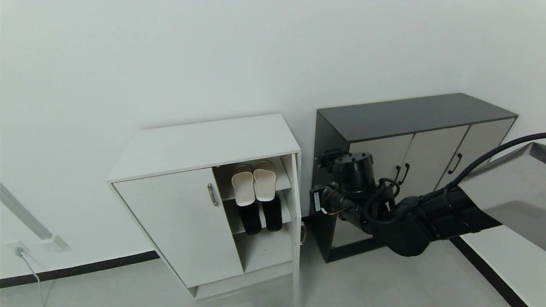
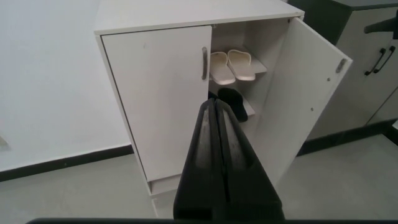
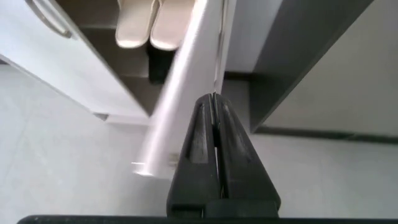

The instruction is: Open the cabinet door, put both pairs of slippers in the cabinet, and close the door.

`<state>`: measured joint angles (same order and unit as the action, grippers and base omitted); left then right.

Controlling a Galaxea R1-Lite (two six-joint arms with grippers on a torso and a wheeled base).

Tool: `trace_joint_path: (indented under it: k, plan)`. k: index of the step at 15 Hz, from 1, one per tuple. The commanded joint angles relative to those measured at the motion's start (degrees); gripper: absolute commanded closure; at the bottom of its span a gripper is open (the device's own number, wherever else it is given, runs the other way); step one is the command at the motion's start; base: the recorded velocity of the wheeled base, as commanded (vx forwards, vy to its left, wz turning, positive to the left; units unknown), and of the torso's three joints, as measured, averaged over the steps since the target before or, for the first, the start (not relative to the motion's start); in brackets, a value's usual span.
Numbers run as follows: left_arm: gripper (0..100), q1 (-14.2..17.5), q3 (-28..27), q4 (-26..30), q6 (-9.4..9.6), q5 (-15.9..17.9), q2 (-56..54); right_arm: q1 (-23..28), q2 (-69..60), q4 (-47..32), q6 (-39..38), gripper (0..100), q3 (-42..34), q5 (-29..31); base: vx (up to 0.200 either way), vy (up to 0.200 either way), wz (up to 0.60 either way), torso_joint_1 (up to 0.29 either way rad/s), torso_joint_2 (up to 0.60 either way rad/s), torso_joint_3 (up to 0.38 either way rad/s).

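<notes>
The white cabinet (image 1: 200, 145) stands against the wall with its left door (image 1: 179, 221) closed and its right door (image 1: 296, 238) swung out, edge-on in the head view. A cream pair of slippers (image 1: 254, 184) lies on the top shelf, and a black pair (image 1: 261, 217) on the shelf below. My right gripper (image 3: 215, 98) is shut with nothing in it, its tips at the edge of the open door (image 3: 180, 81). My left gripper (image 2: 215, 102) is also shut and holds nothing, back from the cabinet, facing the cream slippers (image 2: 233, 65) and the open door (image 2: 311, 93).
A dark cabinet (image 1: 413, 115) with grey doors stands close to the right of the white one, right behind my right arm (image 1: 354, 200). A wall socket with a cable (image 1: 17, 249) is at the far left. Bare floor (image 1: 384, 281) lies in front.
</notes>
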<state>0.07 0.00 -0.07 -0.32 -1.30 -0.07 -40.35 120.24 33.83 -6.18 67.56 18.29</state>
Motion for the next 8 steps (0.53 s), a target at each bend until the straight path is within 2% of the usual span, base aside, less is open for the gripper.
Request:
trace_joint_path:
  k: [1,7,8]
  plan:
    - [100,0.0,0.0,0.0,-0.03,0.0,0.1,0.2,-0.6,0.4,0.9,100,-0.5,0.0,0.000,0.000,0.00,0.000,0.00,0.000]
    - [100,0.0,0.0,0.0,-0.03,0.0,0.1,0.1,-0.8,0.5,1.7,100,-0.8,0.0,0.000,0.000,0.00,0.000,0.00,0.000]
    - [100,0.0,0.0,0.0,-0.03,0.0,0.1,-0.3,-0.7,0.4,1.8,100,-0.8,0.0,0.000,0.000,0.60,0.002,0.00,0.002]
